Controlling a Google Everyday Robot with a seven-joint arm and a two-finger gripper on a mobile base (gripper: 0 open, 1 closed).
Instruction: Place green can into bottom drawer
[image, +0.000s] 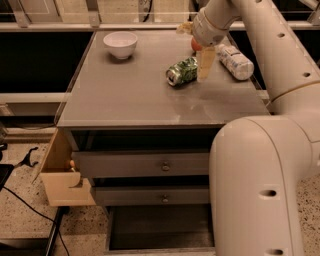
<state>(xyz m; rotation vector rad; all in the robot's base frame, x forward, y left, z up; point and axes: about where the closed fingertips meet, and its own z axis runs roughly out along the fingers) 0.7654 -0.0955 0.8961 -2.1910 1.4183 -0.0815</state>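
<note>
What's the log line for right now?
claw: beside green can, contact unclear | green can: lying on tabletop | bottom drawer: open

Likely a robotics test lab dressed as an office pantry: a grey desk with drawers stands on a speckled floor, black cables trail below its near left corner, and a white bowl sits by its far left corner. The hand hangs near the far right corner, beside the green can.
</note>
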